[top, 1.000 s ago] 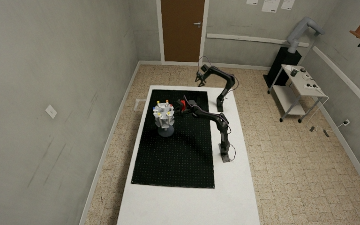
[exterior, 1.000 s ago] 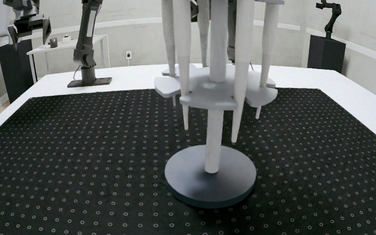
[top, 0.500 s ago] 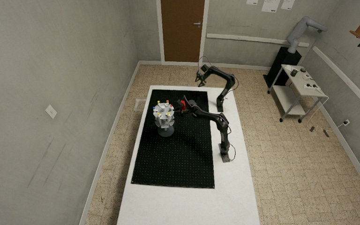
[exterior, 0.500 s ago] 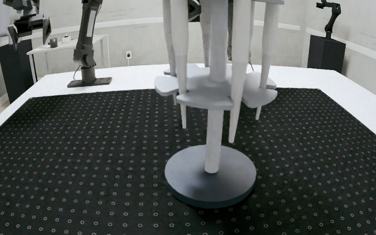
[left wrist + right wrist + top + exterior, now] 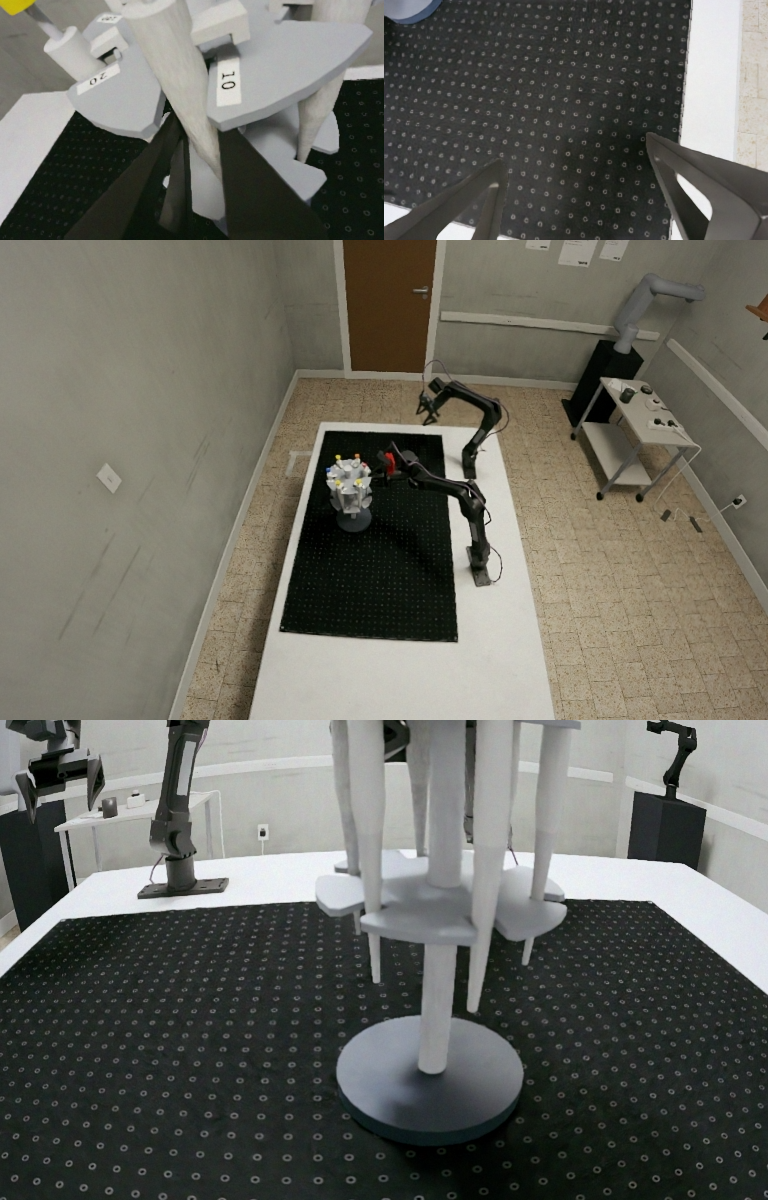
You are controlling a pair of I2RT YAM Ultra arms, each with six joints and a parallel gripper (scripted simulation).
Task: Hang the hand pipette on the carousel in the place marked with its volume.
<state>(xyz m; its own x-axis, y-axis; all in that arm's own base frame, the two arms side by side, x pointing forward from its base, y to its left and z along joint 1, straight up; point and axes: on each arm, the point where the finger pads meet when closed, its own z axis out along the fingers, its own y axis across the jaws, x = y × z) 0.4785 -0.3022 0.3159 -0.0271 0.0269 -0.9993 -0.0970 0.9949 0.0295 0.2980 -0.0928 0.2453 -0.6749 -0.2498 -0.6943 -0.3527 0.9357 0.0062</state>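
Off-white and faintly mottled, the pipette leans in the left gripper, whose straight dark fingers are closed on its tapering lower body. It is at the carousel, in front of the gap between the "20" label and the "10" label. Whether its hook sits behind a rail cannot be told, and its button is out of the left wrist view.

The carousel is smooth, matt grey, with fan-shaped lobes and blocky white rails; other pipettes hang round it, long tapering cones below, small coloured buttons above. Its pole rises from a thick, round blue-grey base, on the left side of the mat, toward the far end.

The mat is black, patterned with small pale rings, on a white table. At the far end, the right gripper hangs wide open and empty, its wedge-like fingers cut through with openings.
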